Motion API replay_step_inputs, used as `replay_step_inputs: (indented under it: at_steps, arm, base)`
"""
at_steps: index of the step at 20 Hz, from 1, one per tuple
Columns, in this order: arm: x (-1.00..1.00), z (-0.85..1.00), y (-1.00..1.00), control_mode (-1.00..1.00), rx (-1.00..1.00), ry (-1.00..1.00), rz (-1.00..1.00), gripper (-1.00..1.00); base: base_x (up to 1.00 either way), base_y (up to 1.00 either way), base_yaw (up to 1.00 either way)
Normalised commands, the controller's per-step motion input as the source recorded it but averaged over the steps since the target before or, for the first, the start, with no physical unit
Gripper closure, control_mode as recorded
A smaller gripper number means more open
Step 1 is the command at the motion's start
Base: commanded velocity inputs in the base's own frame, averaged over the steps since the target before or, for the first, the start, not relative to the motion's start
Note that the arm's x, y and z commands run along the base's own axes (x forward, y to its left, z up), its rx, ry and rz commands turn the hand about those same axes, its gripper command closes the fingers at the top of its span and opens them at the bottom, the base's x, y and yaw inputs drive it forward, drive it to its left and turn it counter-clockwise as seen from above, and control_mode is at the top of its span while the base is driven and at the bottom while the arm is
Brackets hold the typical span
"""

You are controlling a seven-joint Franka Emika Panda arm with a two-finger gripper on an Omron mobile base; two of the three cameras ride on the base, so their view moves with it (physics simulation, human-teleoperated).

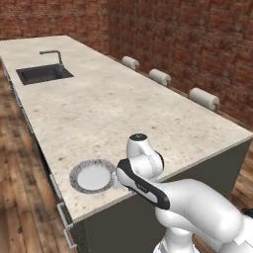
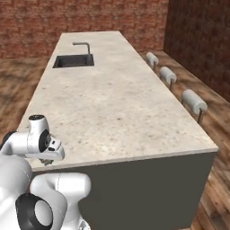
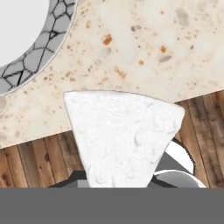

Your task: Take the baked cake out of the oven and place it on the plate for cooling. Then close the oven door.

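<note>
The baked cake [image 3: 122, 135] is a pale whitish slab close in front of the hand camera, hanging over the near edge of the island counter [image 3: 144, 57]. It hides the fingertips, and my gripper [image 2: 46, 158] is shut on it, low beside the counter's front corner. The plate [image 1: 92, 177], white with a grey crackle rim [image 3: 49, 38], lies on the counter just left of my hand, near the front edge. The cake is beside the plate, not over it. The oven and the oven door are out of view.
A long speckled stone island counter [image 1: 108, 108] stretches away, with a dark sink [image 1: 43, 74] and faucet [image 1: 52, 53] at its far end. Three white-cushioned stools [image 1: 160, 76] line its far side. Wooden floor [image 1: 20, 197] and brick walls surround it.
</note>
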Motion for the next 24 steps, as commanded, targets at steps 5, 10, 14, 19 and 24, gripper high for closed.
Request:
replay_step_inputs:
  at_steps: [5,10,14,19,24]
  arm:
    - [0.0,0.0,0.0,1.0,0.0,0.0,0.0,1.0]
    - [0.0,0.0,0.0,1.0,0.0,0.0,0.0,1.0]
    - [0.0,0.0,0.0,1.0,0.0,0.0,0.0,1.0]
    - [0.0,0.0,0.0,1.0,0.0,0.0,0.0,1.0]
    - [0.0,0.0,0.0,1.0,0.0,0.0,0.0,1.0]
  base:
    - [0.49,0.22,0.29]
    - [0.53,0.1,0.24]
    - [0.47,0.07,0.23]
    - [0.02,0.0,0.04]
    - [0.0,0.0,0.0]
